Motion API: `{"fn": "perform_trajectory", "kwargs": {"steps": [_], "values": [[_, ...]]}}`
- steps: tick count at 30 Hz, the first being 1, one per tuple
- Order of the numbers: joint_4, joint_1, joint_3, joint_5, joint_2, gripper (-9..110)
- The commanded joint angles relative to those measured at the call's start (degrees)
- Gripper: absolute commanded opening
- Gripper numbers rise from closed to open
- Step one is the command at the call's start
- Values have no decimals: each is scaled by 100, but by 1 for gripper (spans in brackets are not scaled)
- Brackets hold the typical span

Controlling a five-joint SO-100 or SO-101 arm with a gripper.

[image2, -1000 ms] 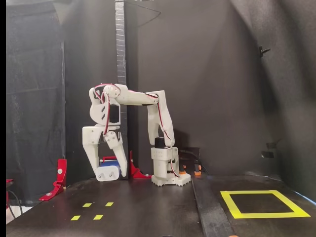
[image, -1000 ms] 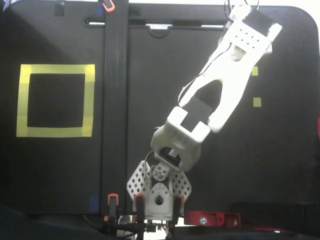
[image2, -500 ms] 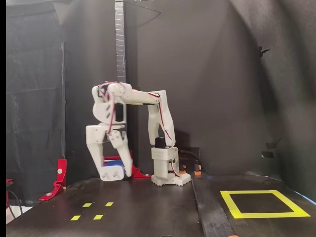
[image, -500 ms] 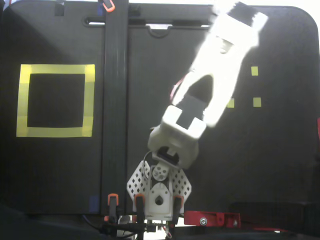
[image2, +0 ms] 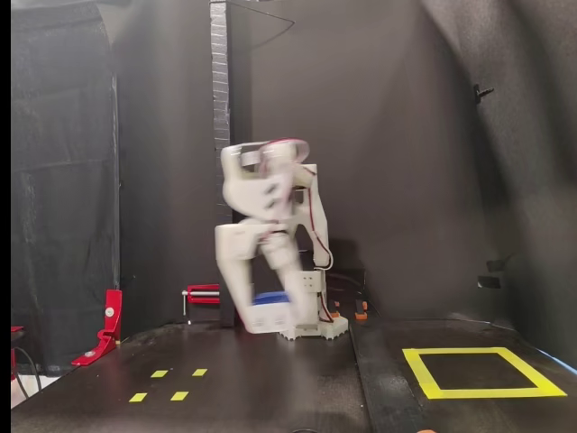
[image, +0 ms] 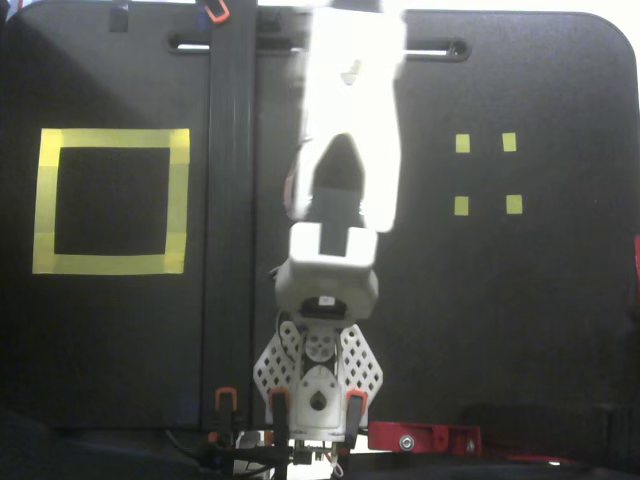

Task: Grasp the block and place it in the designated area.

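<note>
In the side fixed view the dark-blue block hangs just above the black table, held between the white fingers of my gripper, which is shut on it and blurred by motion. The designated area, a wide yellow tape square, lies on the table to the right of the gripper, well apart from it. In the top-down fixed view the white arm points straight up the picture and hides both the block and the fingers; the designated area is at the left.
Four tiny yellow tape squares lie right of the arm and show at front left in the side view. A raised black strip runs between the arm and the tape square. Red clamps stand at the left.
The arm has swung away from the tiny yellow squares toward the tape square with the block in its gripper: leftward in the top-down view, rightward in the side view.
</note>
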Motion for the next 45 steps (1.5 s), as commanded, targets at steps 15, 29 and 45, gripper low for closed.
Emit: {"fn": "perform_trajectory", "kwargs": {"steps": [15,29,45], "values": [[79,-2496,-255,2039,387,19],[246,-4096,-237,3296,264,19],[290,-5001,-237,4025,-44,19]]}}
